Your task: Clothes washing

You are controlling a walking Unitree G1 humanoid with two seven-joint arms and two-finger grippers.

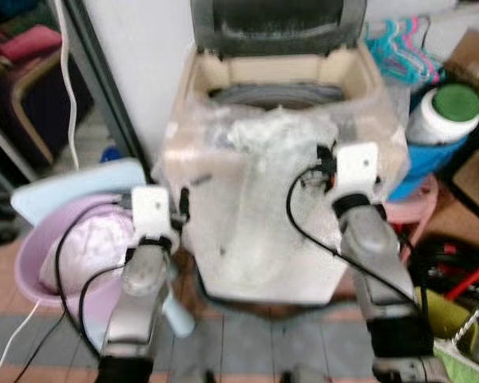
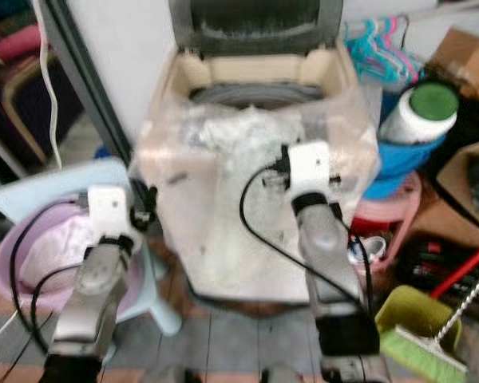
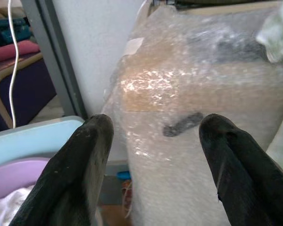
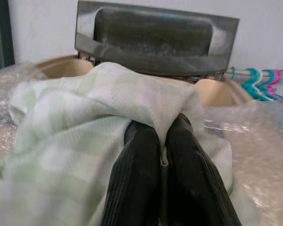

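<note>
The top-loading washing machine (image 1: pixel 279 159) stands directly ahead with its lid (image 1: pixel 275 24) raised upright against the wall; its body is wrapped in clear bubble film. The right gripper (image 4: pixel 161 141) is raised at the front top edge of the machine, and its fingers (image 4: pixel 137 179) are pressed together, pinching a fold of the pale green checked cloth (image 4: pixel 85 127). The cloth drapes over the fingers and spreads toward the open tub, in front of the lid. The left gripper (image 3: pixel 153 141) is held lower, beside the machine's left front corner, with its fingers (image 3: pixel 80 165) spread wide apart and nothing between them; beyond them lies the film-wrapped side of the machine. To the left of the machine, a pink basin (image 1: pixel 32 263) sits on a small pale blue stool holding white laundry (image 1: pixel 96 243), with the stool's back just behind it. To the right stand a white bottle with a green cap (image 1: pixel 447 112), coloured hangers (image 1: pixel 399 48) and a green broom (image 2: pixel 431 343).
</note>
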